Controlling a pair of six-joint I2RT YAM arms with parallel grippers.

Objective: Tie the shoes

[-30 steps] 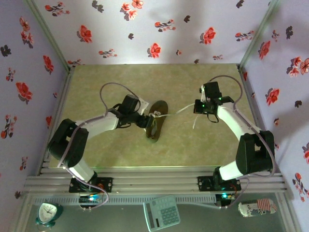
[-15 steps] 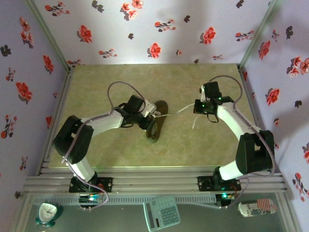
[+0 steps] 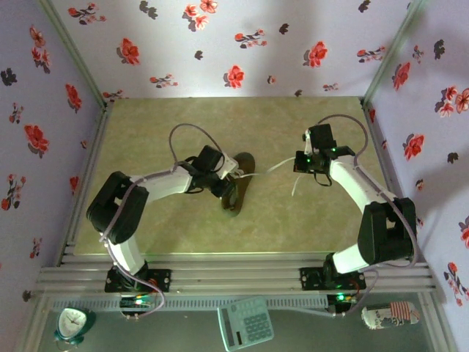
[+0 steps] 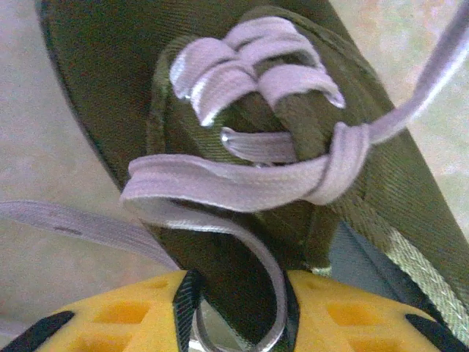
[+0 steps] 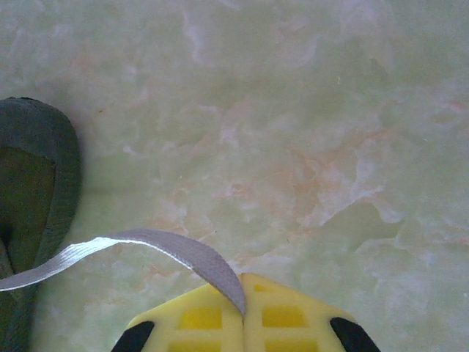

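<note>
From above, the shoe (image 3: 234,199) lies near the middle of the bench (image 3: 293,227), its long axis running from far to near with a slight lean to the left at the near end. The left hand (image 3: 229,178) sits right on the shoe's left side. The right hand (image 3: 299,163) is well apart to the shoe's right, joined to it by a lace strand (image 3: 275,167) stretched between them.

At the left wrist, the laced opening of the shoe lies straight ahead of the hand. A lace loop (image 4: 256,249) trails back from the knot (image 4: 344,158) into the narrow gap between the yellow fingers (image 4: 124,315). They are not yet clamped on it.

At the right wrist, the fingers (image 5: 293,315) are pressed together, pinching the strand, which arcs away leftward to the shoe's rim at the frame edge.

The left hand is much the nearer, so the loop is probably its job, while the right holds the strand still, across the shoe's long axis.
</note>
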